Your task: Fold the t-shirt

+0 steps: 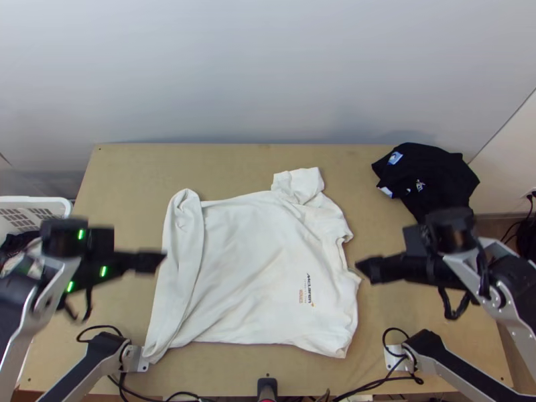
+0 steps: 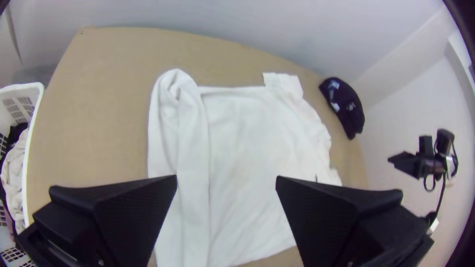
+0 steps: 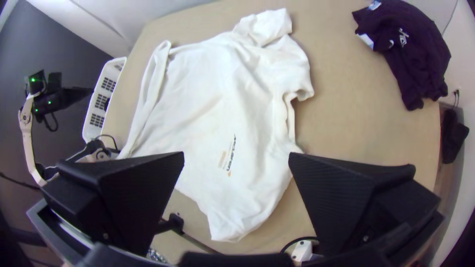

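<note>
The white t-shirt (image 1: 261, 268) lies on the table, its left side folded over in a long strip; its far right part is crumpled and small print shows near the right. In the top view my left gripper (image 1: 151, 261) is above the shirt's left edge, and my right gripper (image 1: 368, 266) is by its right edge. The left wrist view has my left gripper (image 2: 226, 183) open, with the shirt (image 2: 247, 143) beyond. My right gripper (image 3: 236, 160) stands open too in the right wrist view, nothing between its fingers, the shirt (image 3: 222, 99) below.
A dark bunched garment (image 1: 429, 177) lies at the table's far right corner. At the left, beside the table (image 1: 120, 181), stands a white basket (image 1: 63, 204) with clothes. Cables (image 1: 382, 383) run along the near edge.
</note>
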Controlling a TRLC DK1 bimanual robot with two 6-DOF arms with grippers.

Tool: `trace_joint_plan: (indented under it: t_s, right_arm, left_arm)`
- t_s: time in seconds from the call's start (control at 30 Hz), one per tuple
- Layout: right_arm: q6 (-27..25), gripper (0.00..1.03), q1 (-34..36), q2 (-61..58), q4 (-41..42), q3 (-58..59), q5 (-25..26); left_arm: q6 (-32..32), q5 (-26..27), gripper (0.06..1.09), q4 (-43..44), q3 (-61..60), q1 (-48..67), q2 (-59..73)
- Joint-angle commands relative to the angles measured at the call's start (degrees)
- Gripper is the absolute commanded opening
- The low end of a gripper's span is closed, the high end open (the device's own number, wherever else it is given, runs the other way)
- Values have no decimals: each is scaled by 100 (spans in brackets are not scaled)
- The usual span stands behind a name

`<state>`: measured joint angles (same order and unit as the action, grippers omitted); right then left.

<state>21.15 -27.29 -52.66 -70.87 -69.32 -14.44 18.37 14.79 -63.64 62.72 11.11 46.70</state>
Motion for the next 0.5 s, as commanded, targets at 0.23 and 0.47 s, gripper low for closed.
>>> trace_joint_plan:
  t_s: [0.23, 0.47]
  right_arm:
    - [179, 98, 637, -1352, 1339, -785, 134]
    - [302, 98, 663, -1835, 1735, -996, 398]
  left_arm:
    - [404, -1312, 103, 2962, 812, -189, 3654]
    - [325, -2120, 103, 3024, 1577, 453, 4796]
